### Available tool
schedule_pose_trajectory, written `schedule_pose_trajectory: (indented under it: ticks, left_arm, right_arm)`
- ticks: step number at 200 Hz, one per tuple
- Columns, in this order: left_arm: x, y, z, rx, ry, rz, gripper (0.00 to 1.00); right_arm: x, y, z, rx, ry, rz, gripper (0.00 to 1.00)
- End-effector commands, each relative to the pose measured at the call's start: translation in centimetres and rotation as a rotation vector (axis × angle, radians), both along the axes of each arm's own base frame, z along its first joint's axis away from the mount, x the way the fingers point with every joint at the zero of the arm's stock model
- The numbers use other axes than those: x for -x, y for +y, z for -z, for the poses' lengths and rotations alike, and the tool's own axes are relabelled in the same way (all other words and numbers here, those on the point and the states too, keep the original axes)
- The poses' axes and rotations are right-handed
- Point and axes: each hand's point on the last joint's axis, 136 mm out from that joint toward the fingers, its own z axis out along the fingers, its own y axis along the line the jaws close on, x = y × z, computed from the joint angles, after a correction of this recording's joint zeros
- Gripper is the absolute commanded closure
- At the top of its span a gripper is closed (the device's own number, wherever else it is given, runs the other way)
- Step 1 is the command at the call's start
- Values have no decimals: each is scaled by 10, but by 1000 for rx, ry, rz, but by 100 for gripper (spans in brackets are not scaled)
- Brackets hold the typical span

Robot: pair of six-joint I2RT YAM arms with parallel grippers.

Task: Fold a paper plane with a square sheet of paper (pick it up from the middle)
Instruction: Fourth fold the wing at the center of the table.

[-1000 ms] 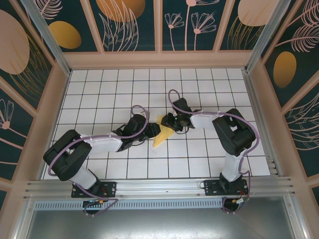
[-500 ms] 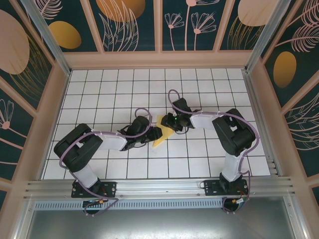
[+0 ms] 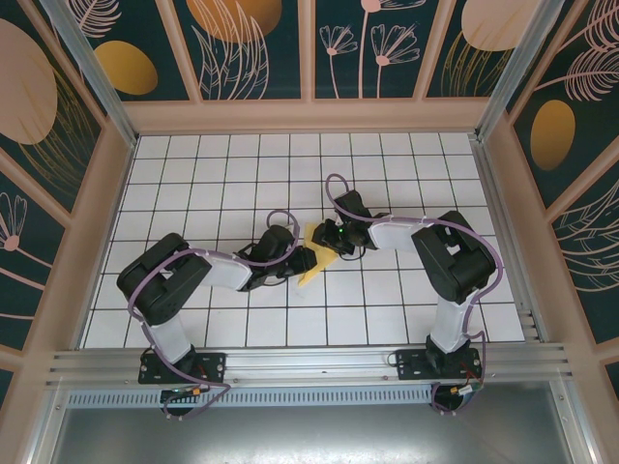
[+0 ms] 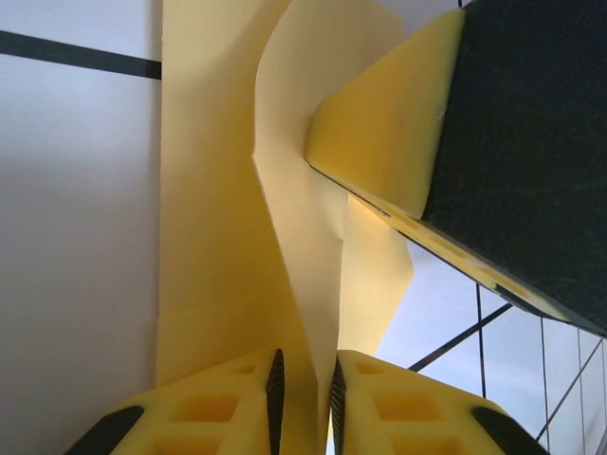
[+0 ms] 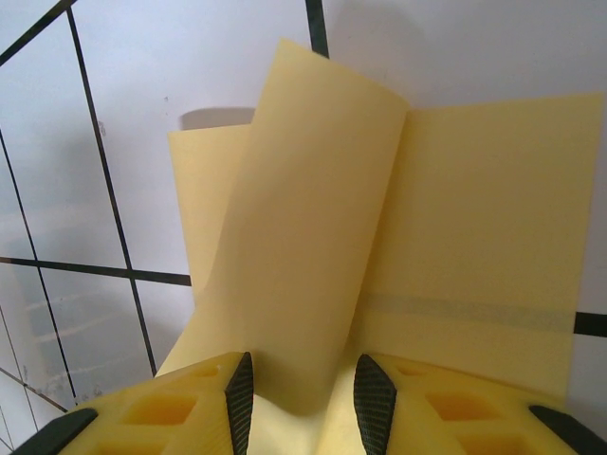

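Leftward, the big change is in the left arm: its elbow has swung in toward the middle of the white tiled table (image 3: 193,174) and the left gripper (image 3: 303,259) has come down, still right at the paper's left side. The right arm looks the same as it did a second ago.

A thin yellow paper sheet (image 3: 314,267), already creased into a narrow pointed shape, lies about at the centre of the table, its point aimed toward the near edge, with both grippers meeting over it. In the left wrist view, the left gripper's jaws are drawn almost together on an upright flap (image 4: 294,237) of the sheet, which runs straight up between the pads. One black-and-yellow finger (image 4: 503,161) of the right gripper (image 3: 330,237) presses in from the upper right of that view. In the right wrist view, the right gripper's jaws stand partly apart, with a curled flap (image 5: 303,218) rising between them and filling the gap. It looks merely straddled rather than gripped.

My reading is that this is a mid-fold step: the sheet is well past square but not yet a finished dart, and a raised layer is being gathered along the centre line. Next, the two grippers would need to move together, laying the flap over and flattening it into a crease without tugging the thin paper apart.
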Motion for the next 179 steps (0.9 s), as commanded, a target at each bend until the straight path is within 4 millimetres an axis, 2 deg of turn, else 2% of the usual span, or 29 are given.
schedule_pose_trajectory:
  ticks: [1,70,106,145,176,179]
  left_arm:
    - [-8,-4,-2,4,-28,16,79]
    - [-10,-1,0,-17,-41,21,86]
    - [-8,1,2,-22,-44,34,93]
    - [-5,-2,-1,7,-53,68,96]
    - [-1,-4,-1,25,-50,96,99]
    - [-1,-4,-2,27,-51,98,99]
  right_arm:
    - [74,-98,122,456,275,52,59]
    - [73,-97,121,452,271,52,58]
    - [67,-89,106,403,243,35,58]
    - [54,-74,78,282,192,-7,58]
    - [38,-50,33,143,88,-82,56]
    - [31,-54,26,125,76,-64,56]
